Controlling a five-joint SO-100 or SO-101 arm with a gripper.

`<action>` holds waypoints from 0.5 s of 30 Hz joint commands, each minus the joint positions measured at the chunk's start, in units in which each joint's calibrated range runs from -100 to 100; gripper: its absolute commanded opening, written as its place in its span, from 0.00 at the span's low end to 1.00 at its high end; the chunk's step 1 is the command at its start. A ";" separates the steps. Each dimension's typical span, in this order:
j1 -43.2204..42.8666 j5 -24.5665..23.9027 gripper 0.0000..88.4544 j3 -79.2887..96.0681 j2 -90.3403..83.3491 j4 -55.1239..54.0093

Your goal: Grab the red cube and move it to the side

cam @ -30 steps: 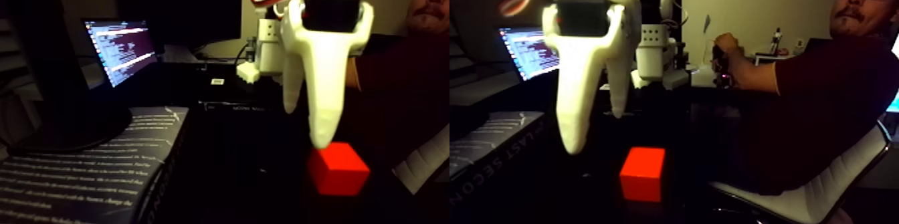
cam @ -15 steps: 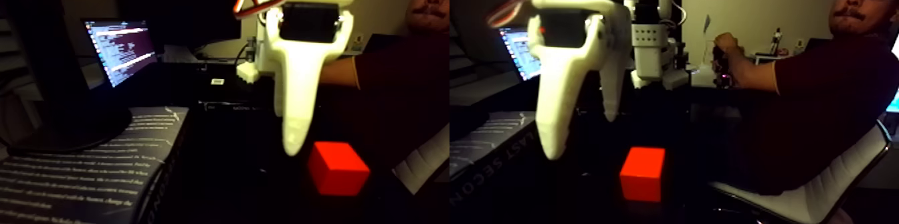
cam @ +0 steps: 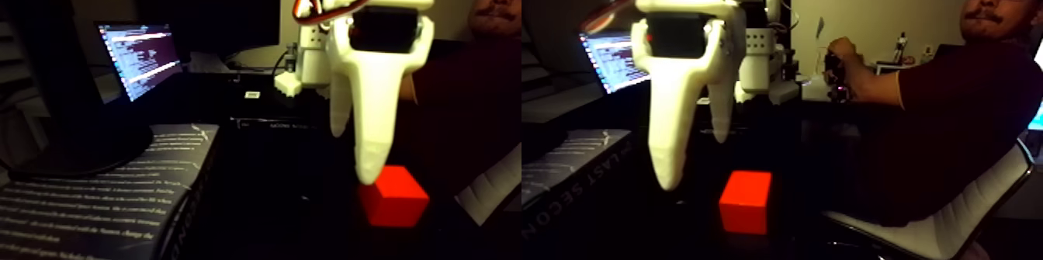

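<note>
The fixed view is a wide picture with two nearly equal halves side by side. Nearest the camera, at lower left of the left half, a book (cam: 85, 201) with pale printed lines on its dark cover lies on the dark counter (cam: 272, 216). The red cube (cam: 393, 196) rests on the counter at lower right of the left half; in the right half it appears at lower centre. The white gripper (cam: 353, 150) hangs above the counter with its fingers pointing down. Its fingers are spread, with a clear gap between the long near finger and the shorter far finger, and nothing is held between them. In the left half the tip of the near finger overlaps the cube's upper left corner; in the right half the same tip stands clear to the left of the cube, so contact cannot be determined. Behind the gripper, a lit laptop (cam: 140, 57) stands at left. Farthest back, at right, a seated person (cam: 947, 116) in a dark shirt holds a second small arm (cam: 836, 77).
</note>
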 commanded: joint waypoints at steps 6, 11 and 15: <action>-0.61 0.01 0.40 -1.88 4.00 -3.73; -1.69 0.01 0.40 -2.24 5.35 -4.66; -2.52 -0.04 0.40 -2.60 6.11 -5.16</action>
